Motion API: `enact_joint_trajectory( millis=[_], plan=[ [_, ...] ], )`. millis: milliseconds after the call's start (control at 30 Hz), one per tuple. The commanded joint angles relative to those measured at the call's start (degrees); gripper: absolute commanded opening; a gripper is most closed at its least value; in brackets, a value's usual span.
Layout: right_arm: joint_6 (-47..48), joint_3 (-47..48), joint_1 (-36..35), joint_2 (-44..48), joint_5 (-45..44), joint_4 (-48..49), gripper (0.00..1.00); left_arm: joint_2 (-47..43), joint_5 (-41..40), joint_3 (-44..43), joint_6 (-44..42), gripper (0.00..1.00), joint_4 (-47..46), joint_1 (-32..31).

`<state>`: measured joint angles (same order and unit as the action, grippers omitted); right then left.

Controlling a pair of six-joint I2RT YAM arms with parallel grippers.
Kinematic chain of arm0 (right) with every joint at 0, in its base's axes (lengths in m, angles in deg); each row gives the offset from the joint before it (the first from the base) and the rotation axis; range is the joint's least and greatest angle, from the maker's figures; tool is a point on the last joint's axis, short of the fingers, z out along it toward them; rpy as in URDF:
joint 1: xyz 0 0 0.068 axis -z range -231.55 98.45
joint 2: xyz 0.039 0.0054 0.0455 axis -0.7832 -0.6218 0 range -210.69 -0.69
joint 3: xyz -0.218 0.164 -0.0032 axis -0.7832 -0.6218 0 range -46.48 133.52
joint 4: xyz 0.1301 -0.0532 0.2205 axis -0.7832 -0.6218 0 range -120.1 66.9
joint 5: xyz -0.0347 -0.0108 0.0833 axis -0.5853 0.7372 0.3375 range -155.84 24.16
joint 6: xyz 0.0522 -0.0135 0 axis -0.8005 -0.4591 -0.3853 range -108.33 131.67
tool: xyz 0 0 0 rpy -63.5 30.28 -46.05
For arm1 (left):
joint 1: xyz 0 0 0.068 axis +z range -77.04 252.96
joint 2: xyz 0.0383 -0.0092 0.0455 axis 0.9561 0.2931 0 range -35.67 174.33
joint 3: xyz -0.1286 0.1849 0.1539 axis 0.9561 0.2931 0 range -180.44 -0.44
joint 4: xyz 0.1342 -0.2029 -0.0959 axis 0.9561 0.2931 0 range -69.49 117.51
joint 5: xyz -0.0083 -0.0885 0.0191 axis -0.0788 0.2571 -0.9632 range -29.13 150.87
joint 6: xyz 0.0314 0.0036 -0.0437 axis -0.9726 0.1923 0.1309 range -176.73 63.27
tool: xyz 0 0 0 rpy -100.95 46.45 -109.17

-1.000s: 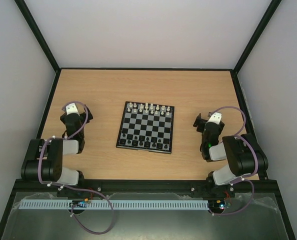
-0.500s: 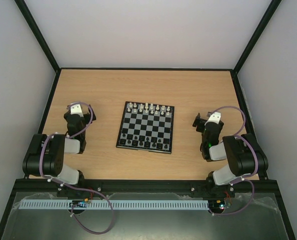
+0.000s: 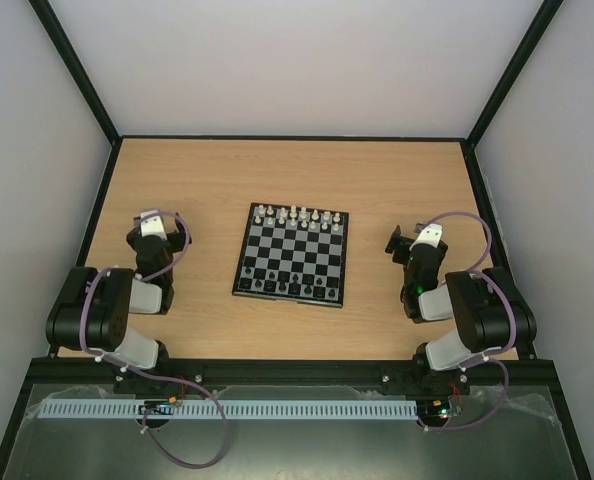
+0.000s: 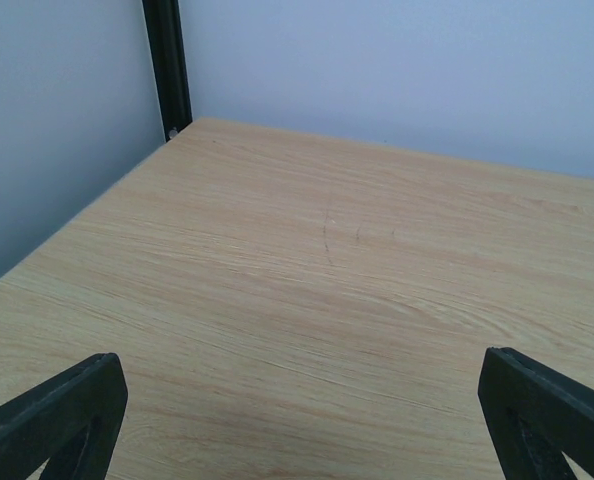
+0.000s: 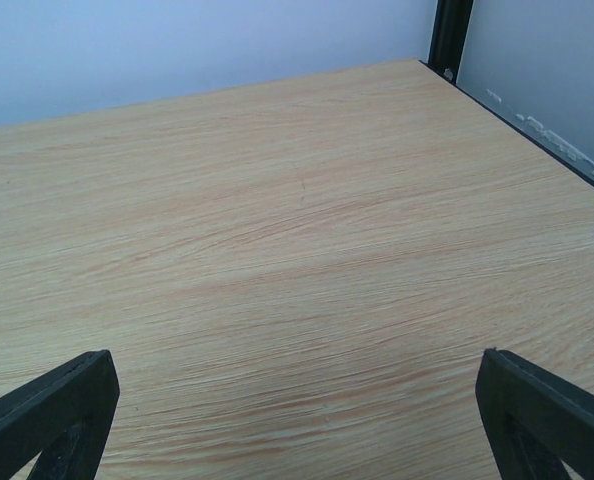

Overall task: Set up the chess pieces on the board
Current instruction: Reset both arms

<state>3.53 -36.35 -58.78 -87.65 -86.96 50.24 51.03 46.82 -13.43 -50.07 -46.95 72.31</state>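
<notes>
Left gripper [image 4: 297,385] drawn slightly nearer over the table's [image 3: 397,190] left side, fingers spread wide, right gripper [image 5: 295,375] unmoved, fingers likewise apart, black chess pieces [image 3: 295,288] along the board's [image 3: 293,255] near edge, white pieces [image 3: 299,215] far

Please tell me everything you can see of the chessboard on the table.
The board is a small square with black and pale grey checks and a thin dark border. It lies flat near the middle of the wooden table, slightly turned. Small white pieces stand along its far side and black chess pieces along its near side. The middle rows look bare.
</notes>
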Motion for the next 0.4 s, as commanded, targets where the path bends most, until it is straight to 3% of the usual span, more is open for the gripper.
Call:
enact_joint_trajectory(
  millis=[0,367],
  plan=[
    [0.2,1.2,0.4,0.0,-0.3,1.4,0.99,0.2,-1.9,0.1,0.2,0.99,-4.0,-0.6],
    [-0.1,2.0,1.1,-0.1,1.3,0.0,0.99,0.5,-2.2,-0.4,-0.6,0.99,-3.5,-1.2]
  ],
)
